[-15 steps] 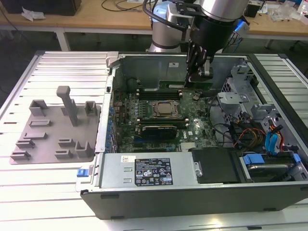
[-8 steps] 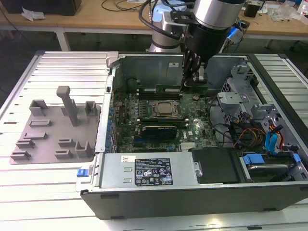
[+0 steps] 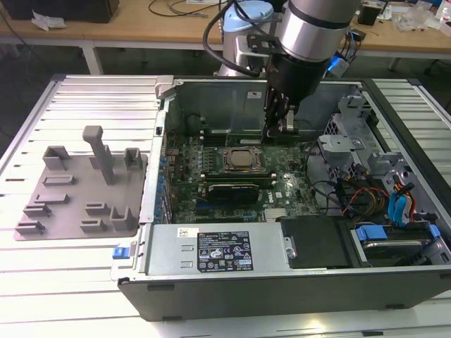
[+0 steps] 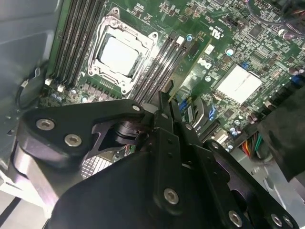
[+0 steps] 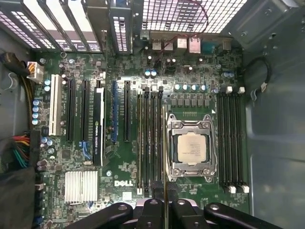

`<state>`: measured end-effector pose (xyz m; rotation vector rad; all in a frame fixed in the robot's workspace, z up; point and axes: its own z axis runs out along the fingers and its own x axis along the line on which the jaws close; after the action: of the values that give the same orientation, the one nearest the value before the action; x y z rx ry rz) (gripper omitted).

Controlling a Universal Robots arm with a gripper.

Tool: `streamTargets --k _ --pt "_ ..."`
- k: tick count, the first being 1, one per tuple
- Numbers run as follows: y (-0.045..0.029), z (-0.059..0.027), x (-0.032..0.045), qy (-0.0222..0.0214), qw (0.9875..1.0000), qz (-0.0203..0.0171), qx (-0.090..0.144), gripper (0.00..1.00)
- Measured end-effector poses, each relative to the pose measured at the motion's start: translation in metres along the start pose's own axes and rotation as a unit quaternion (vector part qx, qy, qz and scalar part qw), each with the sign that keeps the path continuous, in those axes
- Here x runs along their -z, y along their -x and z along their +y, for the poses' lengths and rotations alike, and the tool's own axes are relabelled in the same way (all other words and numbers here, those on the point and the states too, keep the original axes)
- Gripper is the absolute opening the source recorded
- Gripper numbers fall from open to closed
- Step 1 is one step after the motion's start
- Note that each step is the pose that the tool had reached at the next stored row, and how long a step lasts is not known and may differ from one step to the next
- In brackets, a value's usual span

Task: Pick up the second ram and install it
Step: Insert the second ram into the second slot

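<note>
My gripper [image 3: 280, 127] is lowered inside the open computer case, above the motherboard [image 3: 282, 193]. It is shut on the second ram [image 5: 164, 143], a thin green stick seen edge-on between the fingertips in both wrist views. In the first wrist view the stick hangs over the black memory slots [image 5: 150, 138] right beside the square metal CPU socket [image 5: 190, 148]. In the second wrist view the ram [image 4: 197, 67] reaches out from the gripper [image 4: 167, 98] across the slots [image 4: 159, 64] next to the socket [image 4: 116, 52]. Whether it touches a slot I cannot tell.
A long black card [image 5: 98, 124] stands in an expansion slot further from the socket. More memory slots [image 5: 232, 138] lie on the socket's other side. The case walls, a power supply [image 3: 218, 250] and cable bundles [image 3: 373, 197] hem in the board. A grey fixture [image 3: 77, 190] lies on the exterior view's left.
</note>
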<state>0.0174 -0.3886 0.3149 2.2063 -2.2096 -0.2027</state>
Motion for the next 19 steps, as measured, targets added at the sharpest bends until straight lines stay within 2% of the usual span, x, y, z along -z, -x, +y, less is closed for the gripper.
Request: streamTargets --k 7,12,19 --pt "-0.0011 -0.0009 -0.0145 0.0000 1.0000 0.0000 0.000 0.11" --pt "-0.0016 -0.0013 -0.0199 0.0000 1.0000 0.0000 0.000 0.11" --pt "-0.0027 -0.0021 -0.0352 0.0000 1.0000 0.0000 0.000 0.11"
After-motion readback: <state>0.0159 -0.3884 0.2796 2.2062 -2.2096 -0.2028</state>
